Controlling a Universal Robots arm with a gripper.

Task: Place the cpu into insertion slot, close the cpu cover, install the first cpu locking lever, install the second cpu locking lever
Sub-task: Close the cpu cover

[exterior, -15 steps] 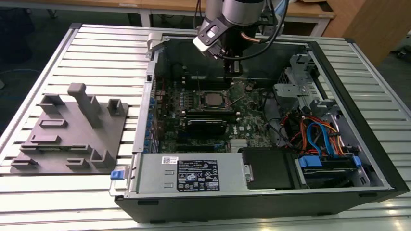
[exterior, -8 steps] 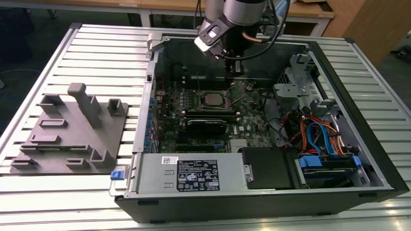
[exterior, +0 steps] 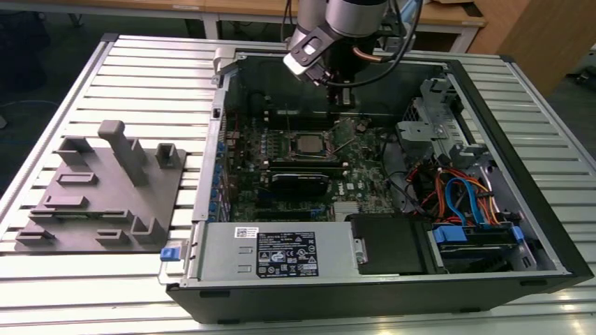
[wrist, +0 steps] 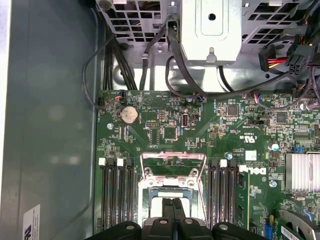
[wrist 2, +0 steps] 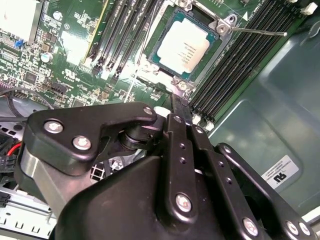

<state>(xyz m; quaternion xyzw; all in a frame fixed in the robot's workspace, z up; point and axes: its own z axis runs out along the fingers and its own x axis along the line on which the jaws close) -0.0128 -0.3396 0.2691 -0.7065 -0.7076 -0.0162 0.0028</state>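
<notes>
My gripper (wrist 2: 180, 100) is pinched narrow, fingers together, nothing in it. The tip hangs just beside a corner of the square dark insertion slot with silvery rim (wrist 2: 218, 35). The small flat pale-silver cpu (wrist 2: 184, 46) already lies seated in it. The thin square silver cpu cover (wrist: 174, 157) is tipped up off the socket on its hinge. A thin silver wire lever (wrist 2: 260, 33) sticks out unlatched.

Handling, my read: the cover is light, stiff sheet metal, slick, and should swing freely on the hinge. Push on the frame bar at its free edge, never through the window, since the chip and socket below are fragile. The lever looks springy and likely to slip off smooth fingertips.

Room is tight. Long black memory slots (wrist: 116, 195) flank both sides, the green motherboard (wrist: 220, 135) is crowded, and black cables (wrist: 175, 60) run near. The open black computer case (exterior: 373, 303) lies on a slatted aluminium table (exterior: 149, 77).
</notes>
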